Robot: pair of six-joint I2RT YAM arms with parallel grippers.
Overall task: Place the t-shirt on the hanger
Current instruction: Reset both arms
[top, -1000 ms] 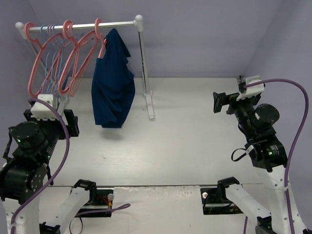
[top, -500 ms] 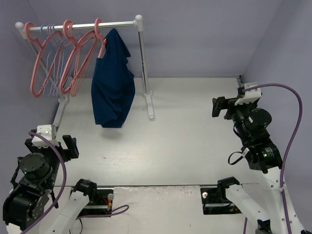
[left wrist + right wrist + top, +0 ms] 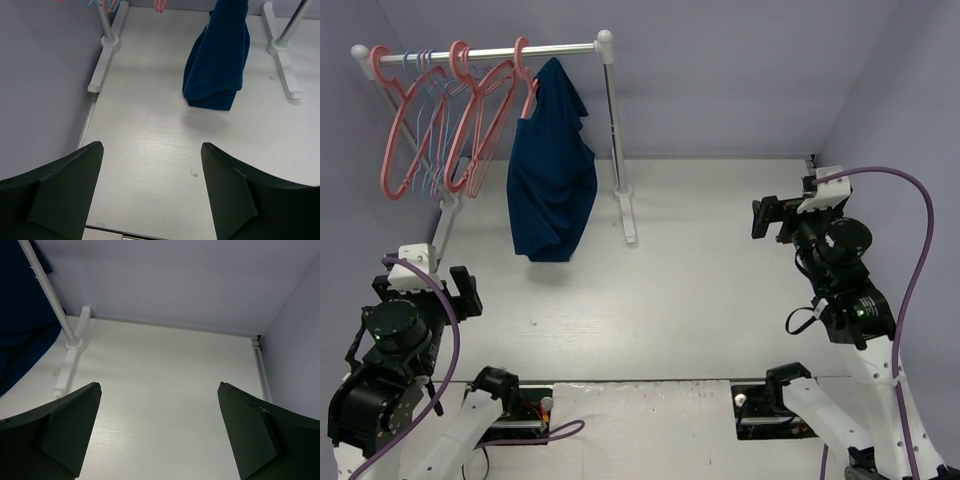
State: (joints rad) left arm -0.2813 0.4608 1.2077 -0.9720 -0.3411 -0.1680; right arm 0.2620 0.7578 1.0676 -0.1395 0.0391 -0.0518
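The t-shirt point(image 3: 552, 190), judged light, limp and slippery, is hung from the rail point(image 3: 560, 47) at eleven o'clock, apparently on the hanger point(image 3: 523, 62), and is best taken at a shoulder fold, while the left tool point(image 3: 150, 152) and right tool point(image 3: 159, 387) are spread open, empty.

This is a robotics lab test cell: a white surface point(image 3: 700, 270) boxed in by plain lilac wall panels point(image 3: 720, 80), with a left arm point(image 3: 390, 350) and a right arm point(image 3: 845, 290) bolted at its near edge and trailing purple cables point(image 3: 923, 215). The small tabletop clothes rail point(image 3: 560, 47) with plastic hangers point(image 3: 470, 130) looks like a staged prop.
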